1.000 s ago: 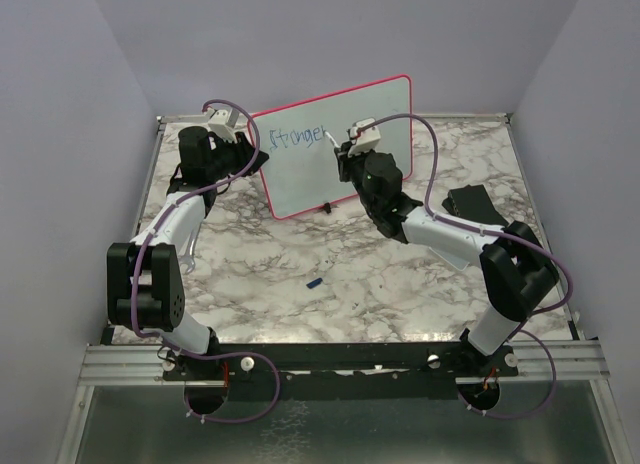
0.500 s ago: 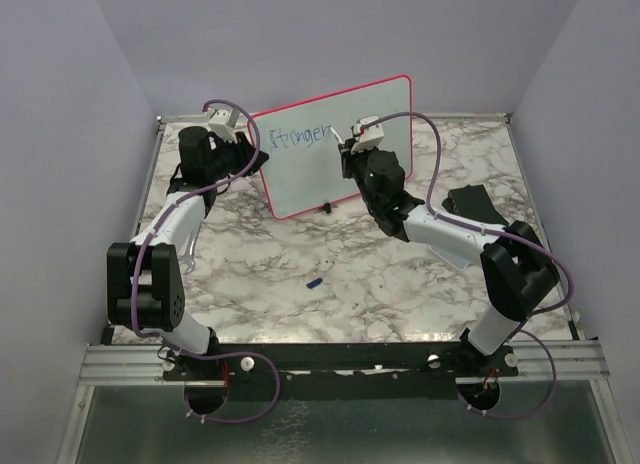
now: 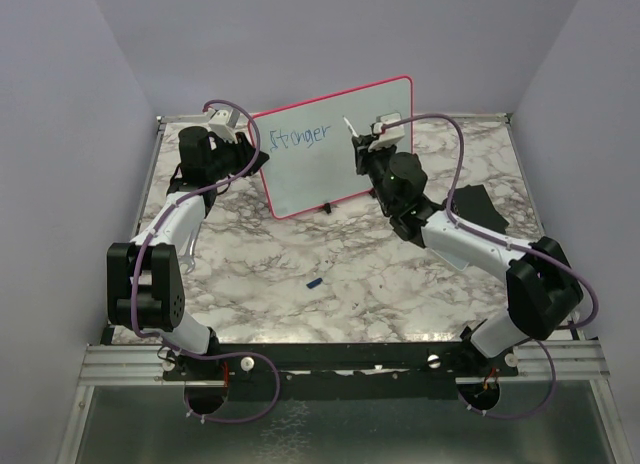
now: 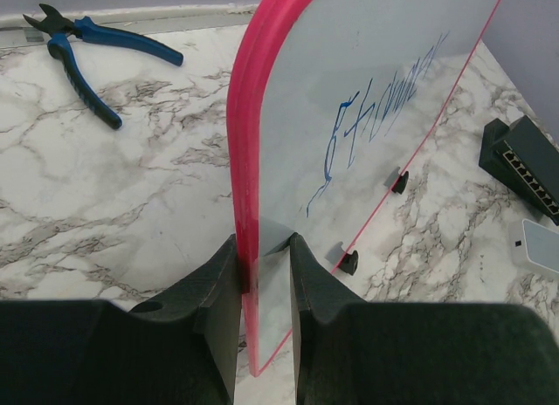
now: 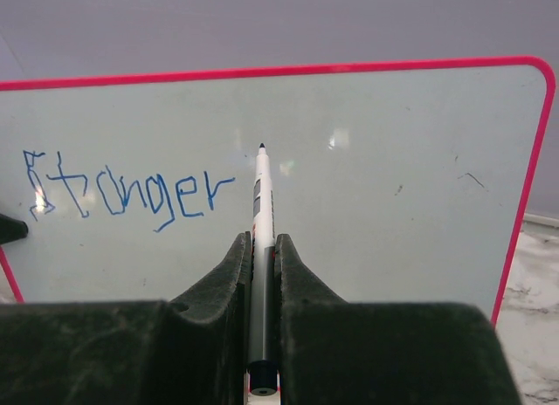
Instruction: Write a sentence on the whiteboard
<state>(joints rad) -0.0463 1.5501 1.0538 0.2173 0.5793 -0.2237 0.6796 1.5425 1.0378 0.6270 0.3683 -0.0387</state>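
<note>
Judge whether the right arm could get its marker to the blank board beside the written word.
Probably yes: the right gripper holds the marker tip-first at the whiteboard, and nothing stands between tip and bare surface.

Two arms at a whiteboard on a marbled desk.
The board stood propped at the far side, blue lettering across its upper left. The left hand met its left edge; the right hand held a marker just right of the lettering.
</note>
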